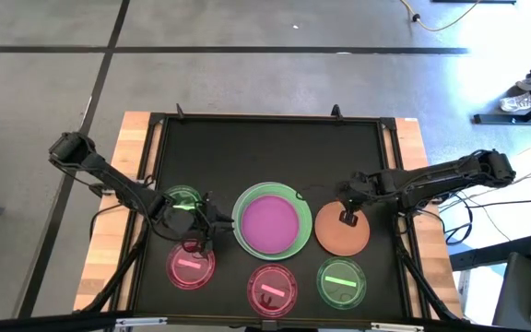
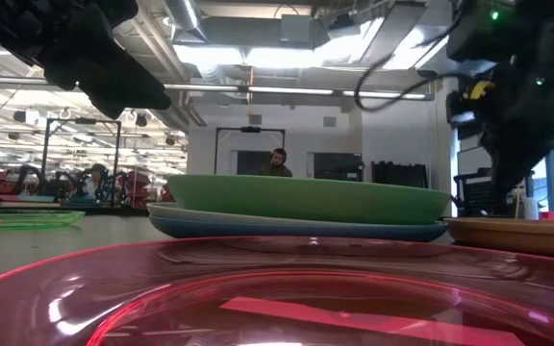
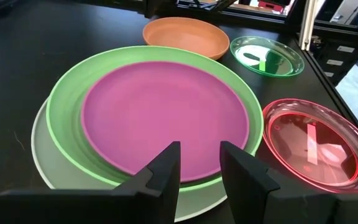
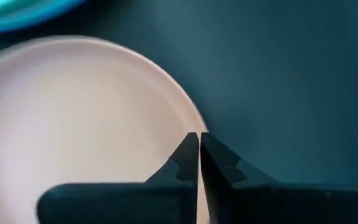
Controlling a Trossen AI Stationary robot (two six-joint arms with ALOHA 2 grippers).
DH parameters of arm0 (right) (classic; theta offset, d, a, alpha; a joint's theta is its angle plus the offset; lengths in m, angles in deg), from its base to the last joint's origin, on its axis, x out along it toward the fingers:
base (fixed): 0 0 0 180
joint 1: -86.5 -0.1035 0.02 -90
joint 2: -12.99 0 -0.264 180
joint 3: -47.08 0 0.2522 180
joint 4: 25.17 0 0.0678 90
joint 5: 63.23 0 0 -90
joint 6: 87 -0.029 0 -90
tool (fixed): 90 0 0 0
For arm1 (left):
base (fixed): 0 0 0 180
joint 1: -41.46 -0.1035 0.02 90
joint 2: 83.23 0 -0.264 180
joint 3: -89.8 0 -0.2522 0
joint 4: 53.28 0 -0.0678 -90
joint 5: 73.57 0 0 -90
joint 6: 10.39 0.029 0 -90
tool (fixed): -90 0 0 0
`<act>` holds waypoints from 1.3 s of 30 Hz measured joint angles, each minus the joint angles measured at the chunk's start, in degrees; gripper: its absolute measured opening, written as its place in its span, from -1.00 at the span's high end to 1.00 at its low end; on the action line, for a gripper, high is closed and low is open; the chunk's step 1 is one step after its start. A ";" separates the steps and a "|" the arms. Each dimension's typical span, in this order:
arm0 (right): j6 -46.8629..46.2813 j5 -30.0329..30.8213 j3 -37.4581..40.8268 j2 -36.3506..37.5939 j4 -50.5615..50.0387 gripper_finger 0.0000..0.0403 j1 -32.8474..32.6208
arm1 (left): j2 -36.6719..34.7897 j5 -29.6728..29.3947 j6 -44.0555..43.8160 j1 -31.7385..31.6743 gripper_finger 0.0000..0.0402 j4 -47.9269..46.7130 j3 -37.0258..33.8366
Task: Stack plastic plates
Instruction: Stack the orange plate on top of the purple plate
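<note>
A purple plate (image 1: 267,224) lies on a large green plate (image 3: 67,93), which rests on a white one (image 3: 48,168). A blue plate (image 2: 296,230) is at the bottom of this stack. My left gripper (image 3: 199,165) is open, level, just left of the stack, its fingers over the stack's rim. The orange plate (image 1: 339,238) sits right of the stack with my right gripper (image 1: 348,218) shut at its rim. Four small translucent plates lie flat around them: green (image 1: 182,200), pink (image 1: 192,266), pink (image 1: 272,288) and green (image 1: 342,282). My right gripper comes down from above, and its fingertips (image 4: 191,146) are closed to a thin slit on the orange plate's rim (image 4: 188,112), on the plate's far side. The plate lies flat on the table.
The black mat (image 1: 265,152) is bare on its far third. A raised black frame borders it, with wooden table edges (image 1: 413,138) beyond. People sit in the room behind the table in the low view.
</note>
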 joint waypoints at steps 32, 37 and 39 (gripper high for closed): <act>-1.83 -4.76 6.71 -2.41 2.27 0.92 6.00 | 0.00 -0.50 -0.02 -0.02 0.47 -0.11 -0.02; -2.30 -1.05 5.15 -2.16 -0.58 0.94 6.02 | 0.00 -0.50 -0.02 -0.02 0.47 -0.11 -0.02; -2.30 -1.02 3.50 -1.90 -2.72 0.98 6.02 | 0.00 -0.66 -0.01 -0.02 0.47 -0.11 -0.02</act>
